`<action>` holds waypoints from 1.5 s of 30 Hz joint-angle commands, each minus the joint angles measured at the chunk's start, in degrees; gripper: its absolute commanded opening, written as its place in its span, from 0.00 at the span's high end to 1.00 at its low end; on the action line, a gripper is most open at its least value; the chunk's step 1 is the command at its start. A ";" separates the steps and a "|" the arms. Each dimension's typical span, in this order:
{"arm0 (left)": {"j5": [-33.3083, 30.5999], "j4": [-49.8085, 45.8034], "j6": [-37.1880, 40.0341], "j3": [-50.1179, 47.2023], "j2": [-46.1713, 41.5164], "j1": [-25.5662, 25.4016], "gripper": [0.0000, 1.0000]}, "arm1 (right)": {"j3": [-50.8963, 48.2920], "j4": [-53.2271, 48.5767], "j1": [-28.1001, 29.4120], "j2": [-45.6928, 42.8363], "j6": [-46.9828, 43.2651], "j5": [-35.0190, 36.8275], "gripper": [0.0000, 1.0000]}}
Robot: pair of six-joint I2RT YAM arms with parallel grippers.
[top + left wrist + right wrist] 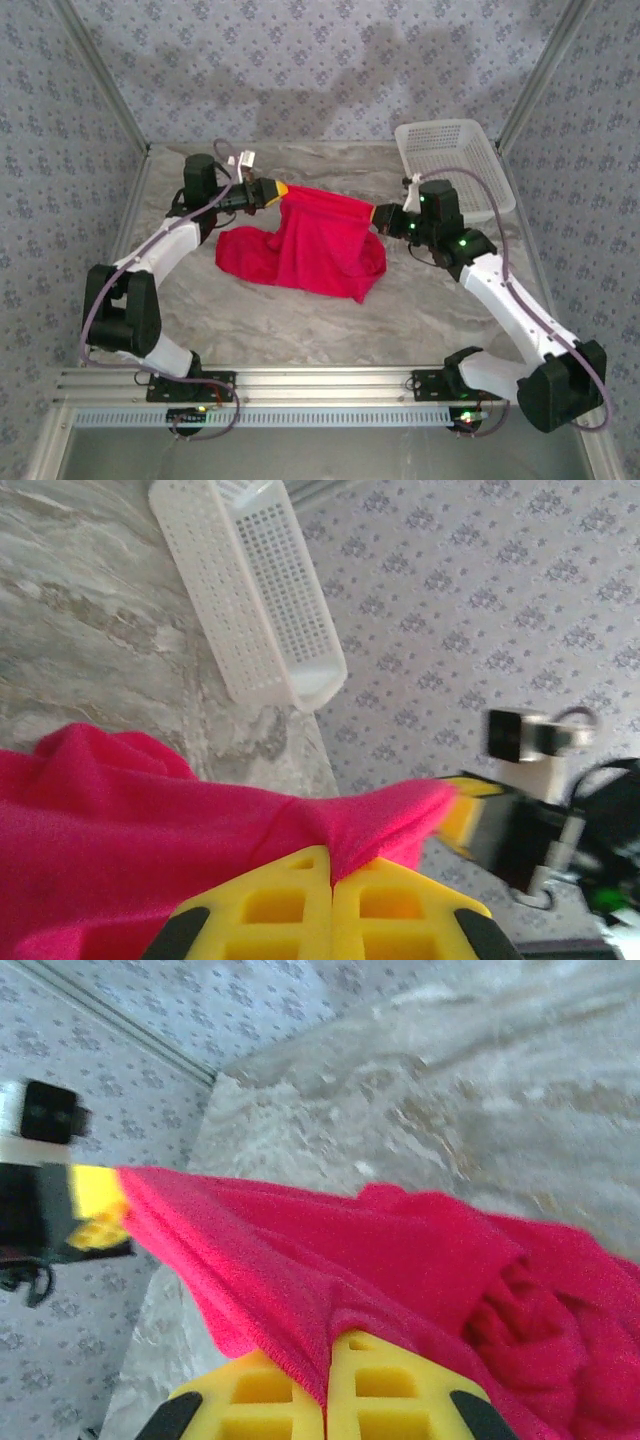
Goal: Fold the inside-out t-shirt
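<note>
Red t-shirt (320, 245) mid-surface, top edge lifted and pulled taut between the two pincers. The rest drapes down onto the marbled surface (400, 320), with a bunched lump at the left and a tail toward the near side.

Left pincer (281, 190) is clamped on the shirt's left corner, yellow fingers closed together with cloth pinched in the seam. Left arm: elbow folded out to the left, forearm running up and inward, wrist pointing right.

Right pincer (379, 214) is clamped on the right corner, same pinch. Right arm: elbow low at the near right, forearm up and inward, wrist pointing left. The pincers face each other.

White lattice basket (450, 160) sits at the far right, apart from the shirt.
</note>
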 commanded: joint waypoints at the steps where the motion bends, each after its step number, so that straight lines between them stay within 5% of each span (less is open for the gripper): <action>1: -5.59 1.58 -1.29 -1.78 1.00 4.01 0.94 | -2.95 -1.11 -2.84 1.91 2.96 1.85 1.00; 3: -6.54 -3.04 1.61 -1.59 0.39 4.62 0.67 | -0.95 -2.31 -2.85 3.86 2.24 2.11 1.00; 7: -20.45 -25.93 15.94 0.74 -4.02 5.38 0.48 | 1.94 -4.56 -3.30 5.19 0.96 3.32 1.00; 11: -41.04 -40.79 21.51 -0.69 -6.85 6.06 0.46 | 3.04 -5.42 -4.10 5.08 0.88 3.34 1.00; 19: -55.19 -44.61 21.05 -7.65 -5.51 9.67 0.43 | 3.48 -5.53 -5.06 4.35 1.02 2.36 1.00; 27: -54.65 -36.89 20.48 -7.11 0.60 10.28 0.48 | 4.18 -6.01 -5.30 4.18 0.65 1.12 1.00; 33: -52.10 -33.71 20.40 -3.66 8.86 10.50 0.62 | 4.27 -6.16 -6.00 4.18 0.66 0.81 1.00; 36: -49.52 -32.32 20.20 -2.28 11.10 10.77 0.91 | 5.52 -5.52 -7.01 4.89 1.00 -0.05 1.00; 38: -45.91 -32.98 19.85 0.46 10.12 11.61 1.00 | 9.00 -6.26 -8.43 6.00 0.94 -2.09 1.00; 45: -31.25 -33.49 11.96 17.64 -6.59 21.19 1.00 | 37.31 -20.95 -16.90 7.92 -3.55 -3.72 1.00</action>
